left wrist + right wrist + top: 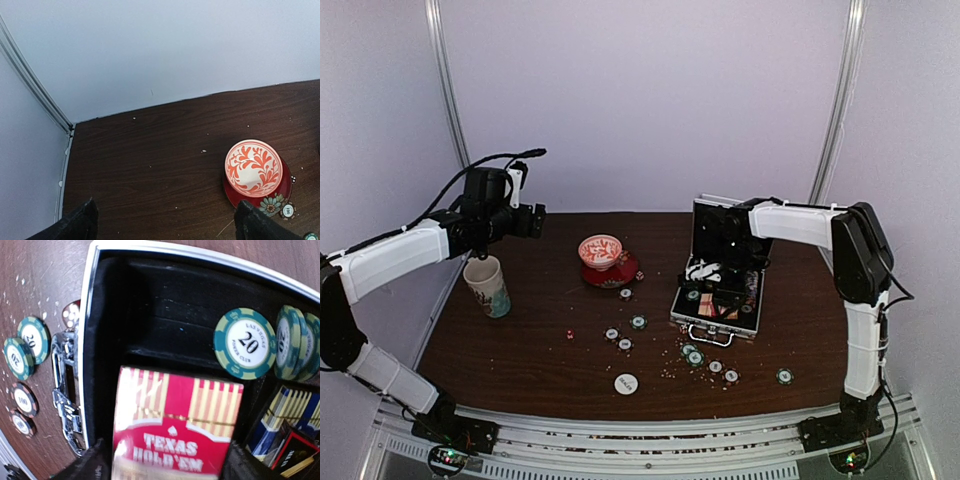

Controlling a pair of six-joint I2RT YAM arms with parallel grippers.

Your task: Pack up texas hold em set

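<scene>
From above, the briefcase (703,325) is lying open at the right of the table, lid standing toward the back wall and handle facing the near edge. The right gripper (725,285) is hanging inside it. Loose poker chips (638,322), a white disc (626,383) and tiny dice (569,335) are lying scattered in front, not yet packed. The left gripper (530,220) is hovering well apart, above the paper cup (488,287).

The left wrist view is showing the left gripper's fingers (85,220) spread wide with nothing between them, probably parked clear of the work, with the bowl (252,167) ahead.

In the right wrist view the card box (175,425) is lying face up in the case's lining beside a chip lying flat. Its long axis is running away from the wrist, title end nearest. The right fingers are flanking its sides, but whether they are gripping or letting go cannot be told.
</scene>
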